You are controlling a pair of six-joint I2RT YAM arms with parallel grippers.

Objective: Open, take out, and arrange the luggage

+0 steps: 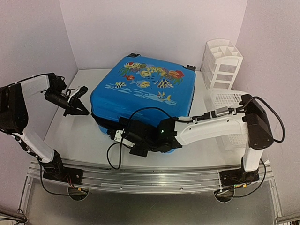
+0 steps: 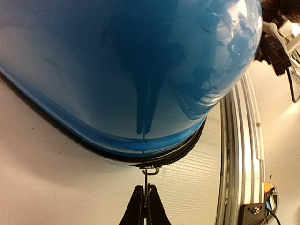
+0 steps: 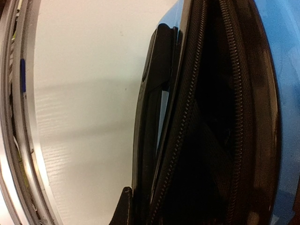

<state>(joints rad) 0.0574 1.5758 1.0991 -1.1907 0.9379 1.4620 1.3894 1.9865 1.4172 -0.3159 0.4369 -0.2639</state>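
Nearest the lens: the aluminium rail carrying both arm bases, at the near edge of the counter.

Left: the left jaws are fully closed. Their fingertips pinch the thin zipper pull that hangs from the slider at the luggage's left front corner.

Centre: the luggage lies flat on the counter, fish-print lid uppermost and not yet raised.

Right: the right jaws sit against the front seam, closed or very nearly so. Only one finger shows, so what they pinch, if anything, cannot be told. Here the zipper band gapes, showing black lining.

Assessment: unzipping is in hand. The next move calls for drawing the pull onward along the band, in line with the teeth, then lifting the lid.
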